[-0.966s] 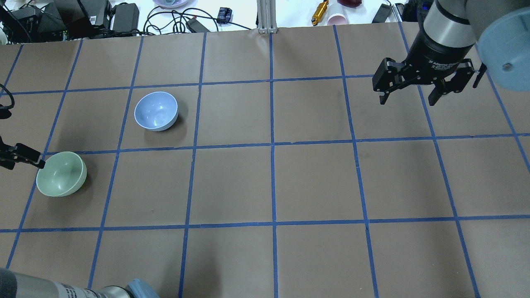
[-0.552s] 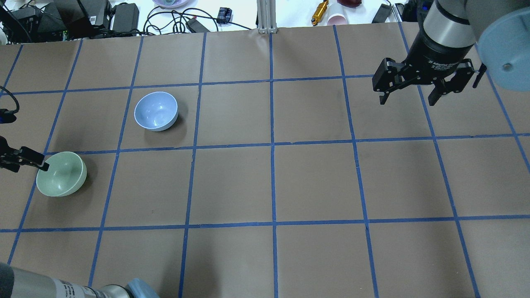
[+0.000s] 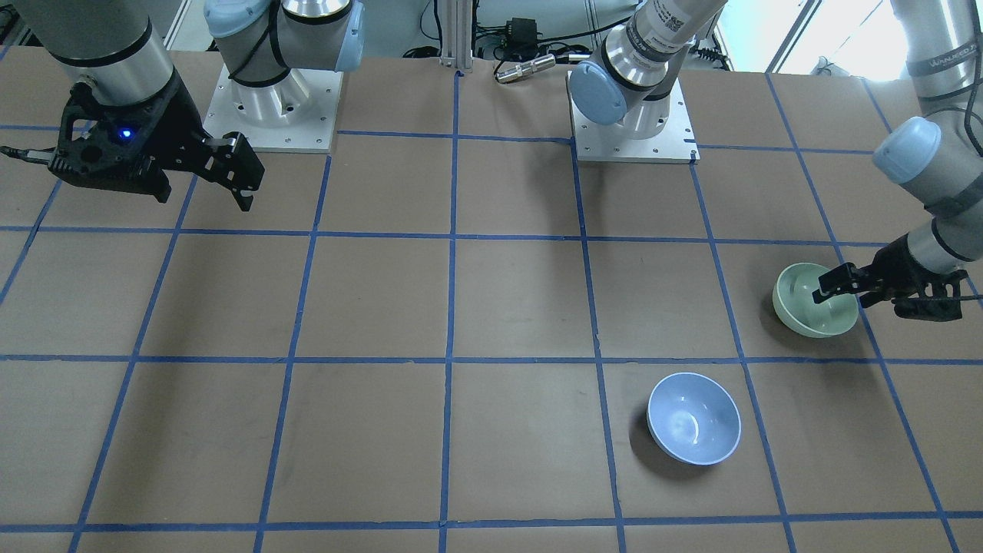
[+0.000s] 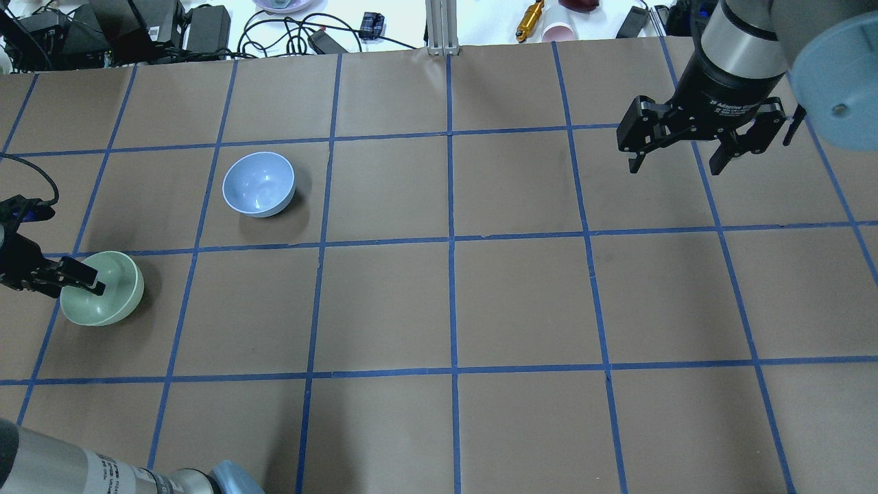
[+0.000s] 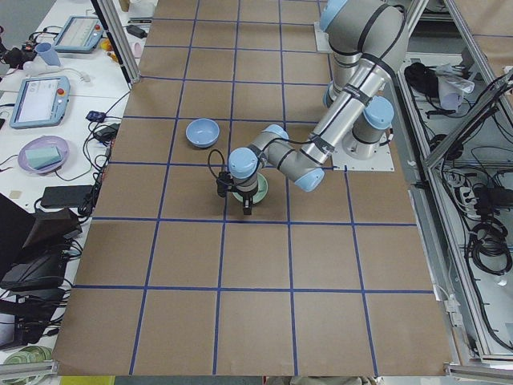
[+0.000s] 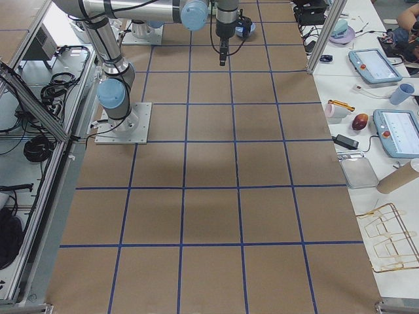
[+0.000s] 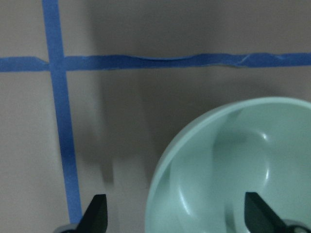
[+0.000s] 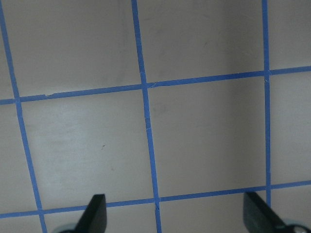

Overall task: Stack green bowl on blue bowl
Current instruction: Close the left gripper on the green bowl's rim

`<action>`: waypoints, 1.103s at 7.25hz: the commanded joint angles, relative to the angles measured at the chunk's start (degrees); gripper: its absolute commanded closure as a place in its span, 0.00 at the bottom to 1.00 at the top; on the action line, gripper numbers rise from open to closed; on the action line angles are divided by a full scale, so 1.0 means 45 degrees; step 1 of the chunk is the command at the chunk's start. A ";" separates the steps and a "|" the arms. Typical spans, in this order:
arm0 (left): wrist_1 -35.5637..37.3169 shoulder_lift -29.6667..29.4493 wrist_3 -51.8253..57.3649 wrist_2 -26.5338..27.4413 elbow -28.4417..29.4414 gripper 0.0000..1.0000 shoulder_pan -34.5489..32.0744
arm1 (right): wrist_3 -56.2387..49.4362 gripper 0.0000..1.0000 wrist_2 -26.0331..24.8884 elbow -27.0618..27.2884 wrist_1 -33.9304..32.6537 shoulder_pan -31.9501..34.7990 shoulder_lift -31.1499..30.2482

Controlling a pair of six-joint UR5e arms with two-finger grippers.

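The green bowl (image 4: 113,291) (image 3: 806,315) sits upright at the table's left side, and fills the lower right of the left wrist view (image 7: 233,165). My left gripper (image 4: 65,283) (image 3: 875,296) (image 7: 177,221) is open and straddles the bowl's left rim, one finger inside the bowl and one outside. I cannot tell whether the fingers touch the rim. The blue bowl (image 4: 258,184) (image 3: 693,418) (image 5: 203,131) stands upright and empty, about one grid square away from the green one. My right gripper (image 4: 675,161) (image 3: 201,192) (image 8: 177,221) is open and empty, held above the far right of the table.
The table (image 4: 453,302) is brown paper with a blue tape grid. Beyond its far edge lie cables and power adapters (image 4: 206,24), a gold tool (image 4: 529,19) and a pink cup (image 4: 559,31). The two arm bases (image 3: 273,107) (image 3: 633,127) stand at the robot's side.
My left gripper has moved down, so that one finger now reaches inside the green bowl. The bowls and the right arm have not moved.
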 commanded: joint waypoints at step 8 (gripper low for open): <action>0.0212 -0.0380 0.0001 -0.0047 -0.0020 0.04 0.0019 | 0.0000 0.00 0.0000 0.0019 0.0000 0.0000 0.0000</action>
